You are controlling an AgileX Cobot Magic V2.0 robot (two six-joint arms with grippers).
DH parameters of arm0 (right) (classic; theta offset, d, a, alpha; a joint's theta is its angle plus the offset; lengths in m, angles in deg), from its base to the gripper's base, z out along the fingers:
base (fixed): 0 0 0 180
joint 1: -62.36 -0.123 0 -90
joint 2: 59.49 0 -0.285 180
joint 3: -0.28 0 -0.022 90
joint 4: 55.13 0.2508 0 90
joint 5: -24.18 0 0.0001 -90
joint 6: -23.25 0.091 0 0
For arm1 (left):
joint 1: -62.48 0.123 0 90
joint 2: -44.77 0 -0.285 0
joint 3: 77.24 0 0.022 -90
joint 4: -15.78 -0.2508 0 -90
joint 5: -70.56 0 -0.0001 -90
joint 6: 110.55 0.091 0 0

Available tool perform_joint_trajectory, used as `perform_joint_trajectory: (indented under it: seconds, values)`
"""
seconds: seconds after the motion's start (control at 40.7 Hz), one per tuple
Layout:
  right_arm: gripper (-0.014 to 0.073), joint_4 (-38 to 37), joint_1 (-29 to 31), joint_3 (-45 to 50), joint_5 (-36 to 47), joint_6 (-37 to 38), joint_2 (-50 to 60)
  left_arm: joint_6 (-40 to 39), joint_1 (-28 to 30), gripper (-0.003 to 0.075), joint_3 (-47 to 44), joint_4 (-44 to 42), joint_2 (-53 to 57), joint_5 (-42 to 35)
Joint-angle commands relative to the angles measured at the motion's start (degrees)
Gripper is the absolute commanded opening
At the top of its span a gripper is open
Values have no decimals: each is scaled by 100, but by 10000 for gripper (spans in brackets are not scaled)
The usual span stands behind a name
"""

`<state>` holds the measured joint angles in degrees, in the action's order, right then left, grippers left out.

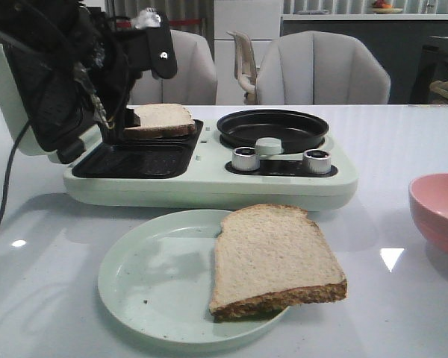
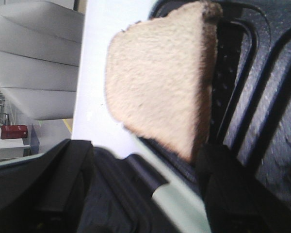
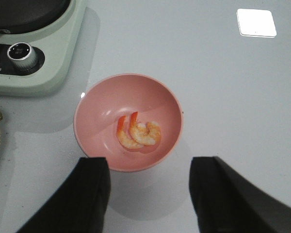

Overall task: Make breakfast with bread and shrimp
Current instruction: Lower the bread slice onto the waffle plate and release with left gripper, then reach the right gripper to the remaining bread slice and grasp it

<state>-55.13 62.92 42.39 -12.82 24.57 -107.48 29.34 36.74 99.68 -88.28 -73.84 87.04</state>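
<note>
Your left claw has let go of one bread slice on the sandwich maker; the second slice is waiting on the plate. Your right claw is hanging spread above the bowled shrimp.

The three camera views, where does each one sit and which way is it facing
Front view: faces forward over the table at the sandwich maker; left arm shows.
Left wrist view: on the left arm, close on the bread slice on the sandwich maker.
Right wrist view: looks down on the pink bowl of shrimp; open tool shows.
Shared: that slice, front and left wrist.
</note>
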Motion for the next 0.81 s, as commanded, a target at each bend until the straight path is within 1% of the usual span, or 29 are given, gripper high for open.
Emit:
perform_joint_trajectory:
  seconds: [0.0,0.049,0.098,0.172,0.246,0.27,0.393,0.442,0.54,0.614,0.663,0.712,0.786]
  values:
    - [484,-33,37,-139,367,-23,-11,-227,-91,501,-265,-224,864,504]
    - [484,-33,37,-139,367,-23,-11,-398,-243,501,-537,-210,1110,1001]
    - [484,-33,37,-139,367,-23,-11,-592,-497,501,-786,21,1357,1522]
    - [484,-33,37,-139,367,-23,-11,-640,-887,501,-1083,929,1761,1935]
    - [484,-33,37,-139,367,-23,-11,-532,-1323,501,-1321,1891,2127,2037]
    - [484,-33,37,-139,367,-23,-11,-409,-1478,501,-1361,2191,2268,2114]
    - [484,-33,37,-139,367,-23,-11,776,-2047,501,-1386,4421,2811,2729]
    - [484,-33,37,-139,367,-23,-11,1231,-2180,501,-1386,5430,3028,2994]
    - [484,-33,37,-139,367,-23,-11,2000,-2247,501,-1386,6997,3467,3467]
    - [484,-33,37,-139,367,-23,-11,2303,-2227,501,-1386,7825,3831,3713]
    - [484,0,37,-139,373,-23,-11,2463,-2227,501,-1386,8268,4013,3759]
    - [484,0,37,-139,388,-23,-11,2826,-2227,501,-1391,8730,4224,3757]
    - [484,0,32,-139,400,-23,-11,3155,-2227,501,-1391,9333,4548,3745]
